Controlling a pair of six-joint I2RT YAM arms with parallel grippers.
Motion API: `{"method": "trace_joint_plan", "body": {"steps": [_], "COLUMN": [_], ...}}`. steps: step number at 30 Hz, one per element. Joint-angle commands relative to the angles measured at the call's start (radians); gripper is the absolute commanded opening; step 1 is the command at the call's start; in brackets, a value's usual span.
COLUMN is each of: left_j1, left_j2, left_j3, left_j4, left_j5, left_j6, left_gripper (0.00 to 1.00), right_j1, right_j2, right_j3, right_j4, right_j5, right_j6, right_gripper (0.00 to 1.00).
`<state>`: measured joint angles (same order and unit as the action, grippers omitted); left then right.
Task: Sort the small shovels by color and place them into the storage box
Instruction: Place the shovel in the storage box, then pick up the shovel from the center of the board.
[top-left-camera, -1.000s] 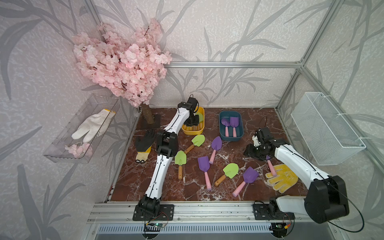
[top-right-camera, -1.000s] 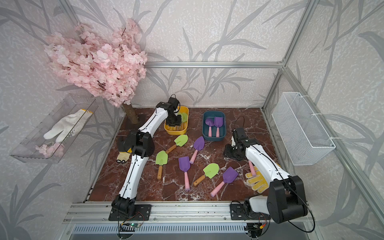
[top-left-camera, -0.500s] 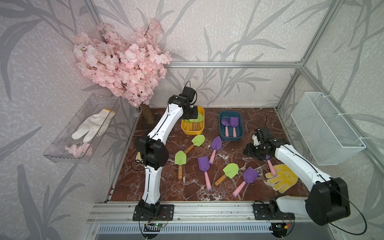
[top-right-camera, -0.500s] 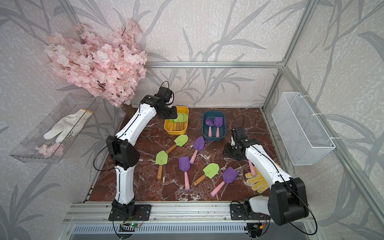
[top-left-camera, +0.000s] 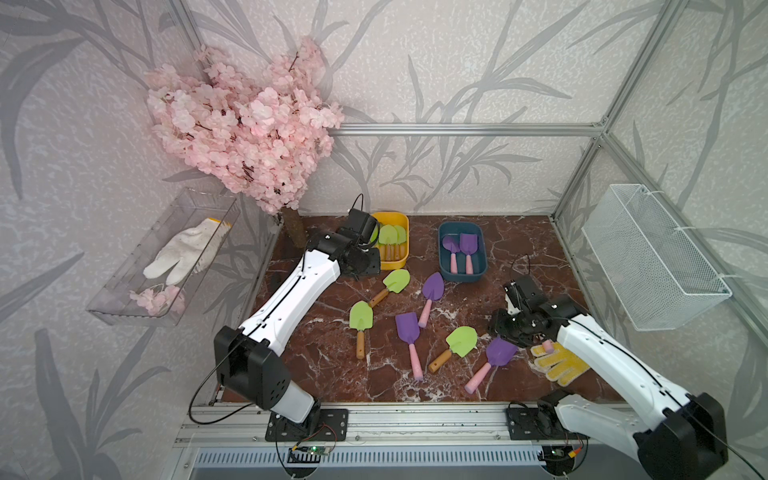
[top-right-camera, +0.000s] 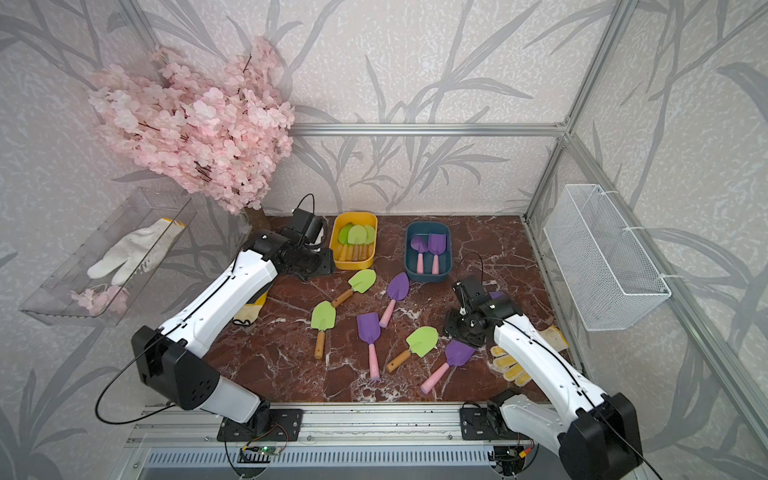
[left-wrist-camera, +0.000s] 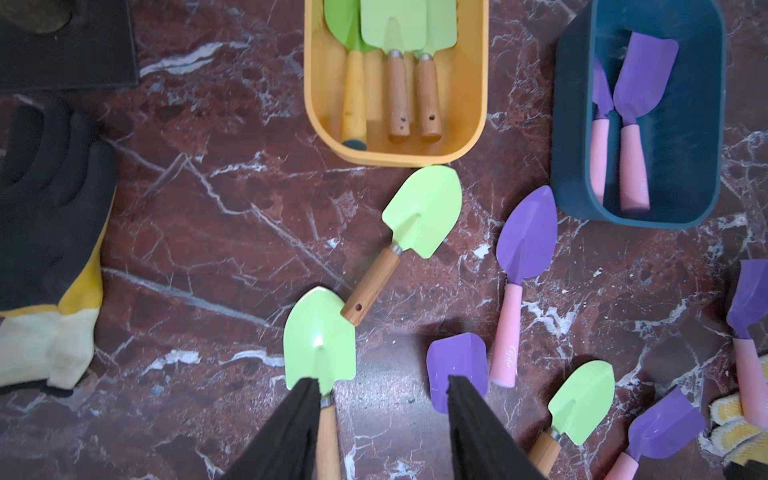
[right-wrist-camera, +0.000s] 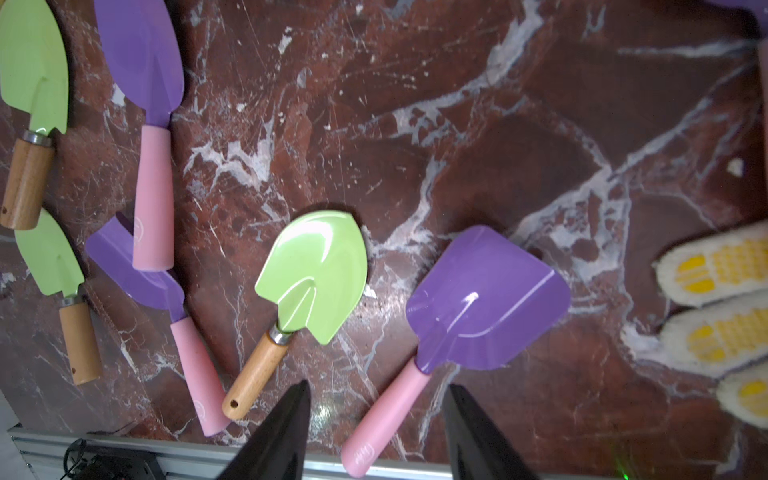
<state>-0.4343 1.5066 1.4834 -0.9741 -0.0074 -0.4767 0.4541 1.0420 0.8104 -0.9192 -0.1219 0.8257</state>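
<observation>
left arm (top-left-camera: 291, 299): we see it drawn back from over the yellow box (top-left-camera: 394, 264) to its left | elbow (top-left-camera: 249, 365): lower, nearer | green shovels (top-left-camera: 388, 235) in it: uncovered

The bench (top-left-camera: 324, 374) is dark red marble with white veins. Along its back edge stand a yellow box (top-left-camera: 390, 264) and a blue box (top-left-camera: 461, 275), side by side and apart. In front of them lie three green shovels (top-left-camera: 360, 316) and four purple shovels (top-left-camera: 407, 327), flat and mixed together. One green handle's end touches another green blade. A yellow-dotted glove (top-left-camera: 559, 365) lies near the right edge and a black-and-yellow glove (left-wrist-camera: 50, 199) near the left.
</observation>
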Motion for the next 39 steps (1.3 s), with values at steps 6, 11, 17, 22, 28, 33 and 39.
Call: {"method": "trace_joint_plan", "body": {"steps": [6,11,17,22,28,33,39], "left_j1": [-0.076,-0.112,-0.115,-0.114,-0.115,-0.114,-0.112], "left_j2": [-0.154,-0.229,-0.299,-0.298,-0.313,-0.314,-0.309], "left_j3": [-0.172,-0.269,-0.334,-0.326,-0.333,-0.333,-0.339], "left_j4": [0.003,0.015,0.023,0.004,-0.001,-0.008,-0.006], "left_j5": [-0.050,-0.065,-0.083,-0.089,-0.098,-0.100,-0.102], "left_j6": [-0.103,-0.156,-0.184,-0.178,-0.177,-0.177,-0.178], "left_gripper": [0.54,0.54,0.54,0.54,0.54,0.54,0.54], "right_j1": [0.143,0.261,0.389,0.438,0.461,0.474,0.481], "right_j2": [-0.112,-0.066,0.056,0.121,0.185,0.231,0.258], "right_j3": [-0.108,-0.103,-0.084,-0.106,-0.128,-0.155,-0.191], "right_j4": [-0.152,-0.151,-0.094,-0.006,0.082,0.152,0.200], "right_j5": [0.037,0.052,0.079,0.057,0.035,0.004,-0.028], "right_j6": [0.371,0.497,0.583,0.651,0.683,0.709,0.730], "right_gripper": [0.60,0.60,0.61,0.60,0.60,0.60,0.58]}}
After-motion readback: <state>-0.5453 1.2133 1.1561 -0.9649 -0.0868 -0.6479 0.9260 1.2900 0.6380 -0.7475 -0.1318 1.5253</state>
